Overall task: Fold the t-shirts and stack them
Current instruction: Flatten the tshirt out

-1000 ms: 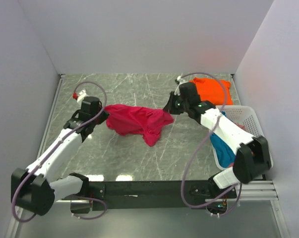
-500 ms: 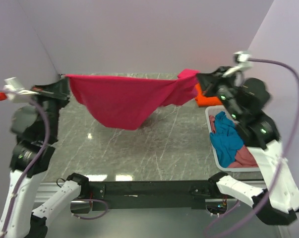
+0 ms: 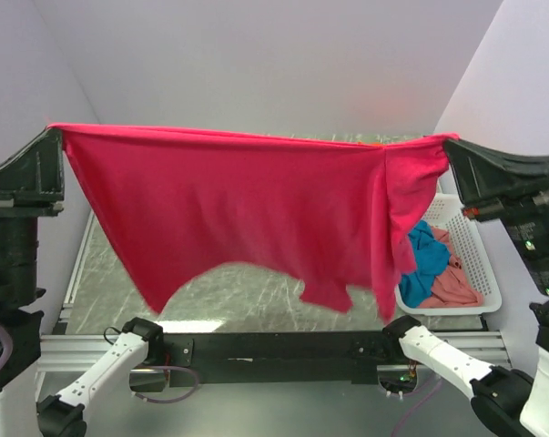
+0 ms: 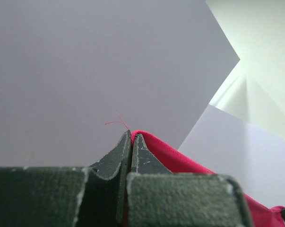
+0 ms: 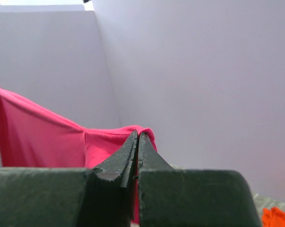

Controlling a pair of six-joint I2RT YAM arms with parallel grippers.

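The large crimson-magenta t-shirt [image 3: 247,209] hangs spread wide, high above the table, stretched between both grippers. My left gripper [image 3: 55,135] is shut on its left top corner; the cloth shows beside the pinched fingertips in the left wrist view [image 4: 170,153]. My right gripper [image 3: 447,144] is shut on its right top corner, also seen in the right wrist view [image 5: 62,142]. A teal-blue t-shirt [image 3: 424,259] and a dusty pink t-shirt [image 3: 452,284] lie in the white basket [image 3: 479,264]. A bit of the orange t-shirt [image 5: 277,216] shows at the right wrist view's bottom right; the hanging shirt hides it from above.
The marble table [image 3: 247,287] shows mostly below the shirt's hem. The basket stands at the table's right edge. Plain walls close in the left, back and right. The black base rail [image 3: 274,346] runs along the near edge.
Both arms have risen and spread further apart, lifting the crimson shirt from a sagging drape into a wide taut sheet close to the camera. It now hides most of the table and the orange shirt.
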